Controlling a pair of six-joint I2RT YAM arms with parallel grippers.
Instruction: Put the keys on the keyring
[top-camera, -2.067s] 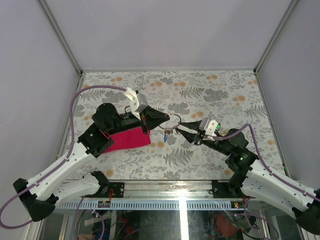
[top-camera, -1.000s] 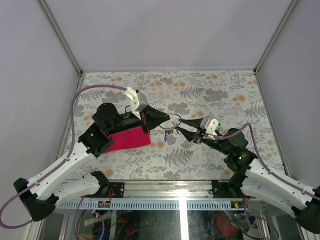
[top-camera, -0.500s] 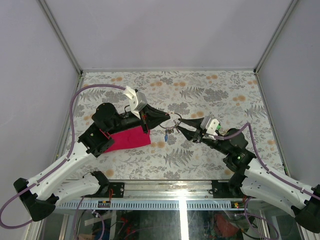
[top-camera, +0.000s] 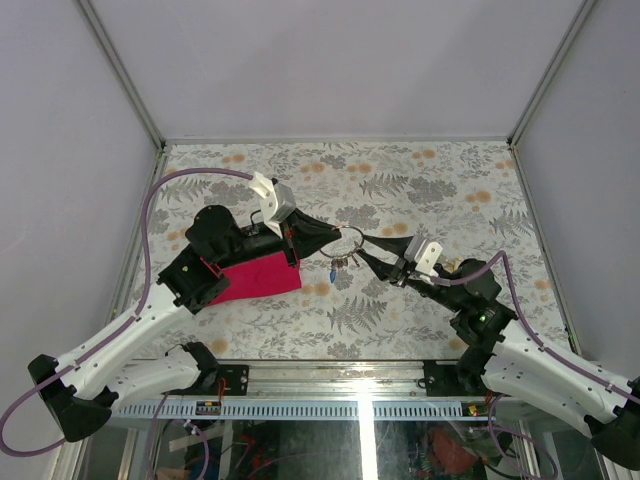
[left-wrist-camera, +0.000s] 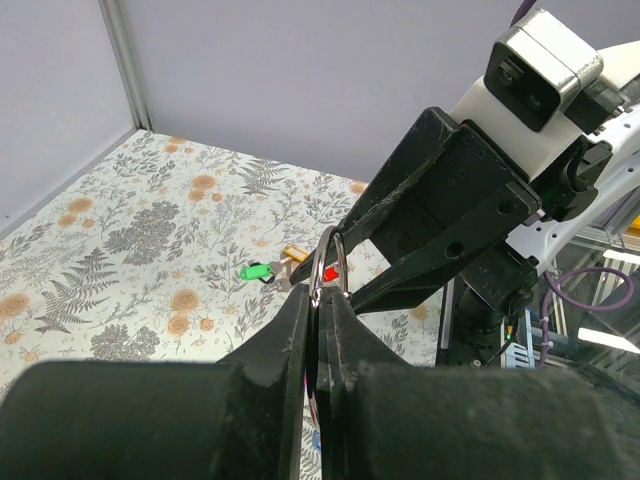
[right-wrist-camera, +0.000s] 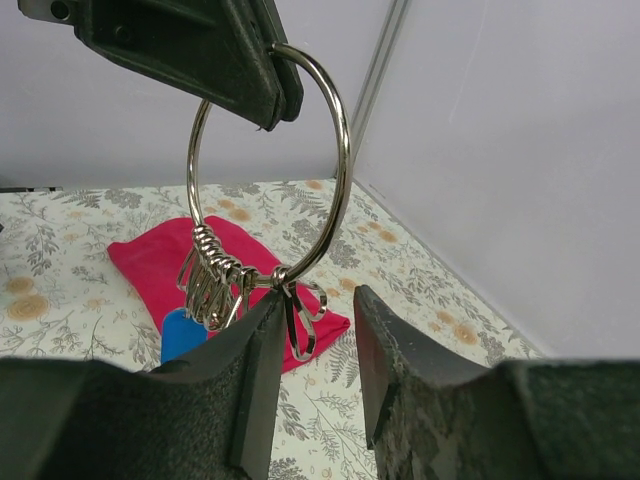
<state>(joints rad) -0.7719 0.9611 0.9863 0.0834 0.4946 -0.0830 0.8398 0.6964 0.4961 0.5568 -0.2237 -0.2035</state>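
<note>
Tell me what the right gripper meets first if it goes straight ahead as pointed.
Likely the keyring, which the left gripper holds: its small loops hang just ahead of the open right gripper. Exact depth is unclear.

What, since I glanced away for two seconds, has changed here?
The right hand shifted slightly by the lower edge of the keyring, its wrist ending a little farther right; it took hold of nothing. The left hand stays shut on the keyring, the keys hang below it, and the magenta cloth has not moved.
</note>
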